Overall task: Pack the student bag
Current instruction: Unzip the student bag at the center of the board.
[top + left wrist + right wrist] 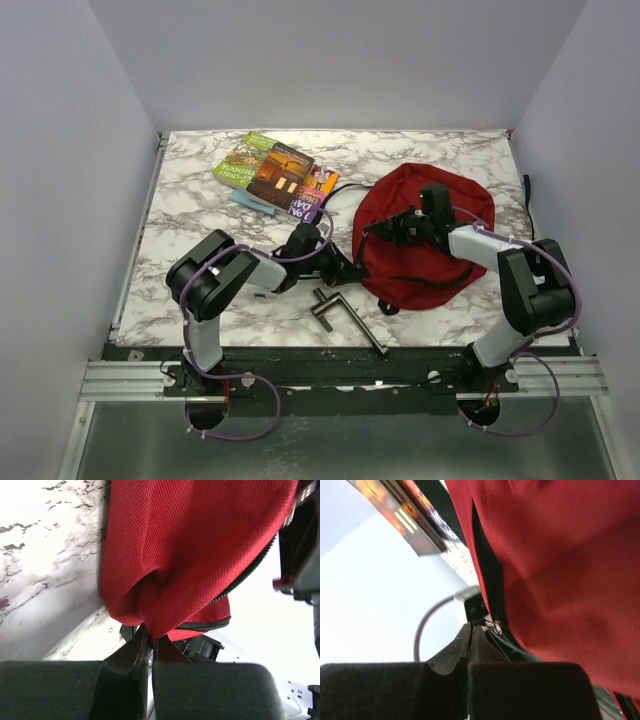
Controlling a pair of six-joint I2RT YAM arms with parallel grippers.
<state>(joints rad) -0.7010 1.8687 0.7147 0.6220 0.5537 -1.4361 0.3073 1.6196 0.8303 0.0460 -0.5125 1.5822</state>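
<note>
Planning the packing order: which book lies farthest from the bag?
The green book, at the far-left end; the rest of the pile lies nearer the red bag.

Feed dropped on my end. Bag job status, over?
Left tool shut on bag fabric. Right tool shut at zipper pull, grip unclear. Books and metal bar lie outside bag.
</note>
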